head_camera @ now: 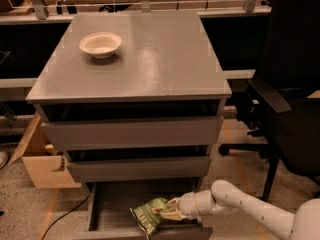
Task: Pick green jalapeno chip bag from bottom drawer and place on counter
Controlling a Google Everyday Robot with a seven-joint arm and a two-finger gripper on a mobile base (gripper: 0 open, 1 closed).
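Observation:
The green jalapeno chip bag (149, 214) is tilted over the front part of the open bottom drawer (112, 204), near its front panel. My gripper (167, 213) reaches in from the right on a white arm and is shut on the bag's right edge. The grey counter (155, 59) on top of the cabinet carries a white bowl (100, 44) at its back left.
Two upper grey drawers (132, 134) are shut above the open one. A black office chair (285, 99) stands close on the right. A cardboard box (40, 159) sits on the floor at the left, with a cable beside it.

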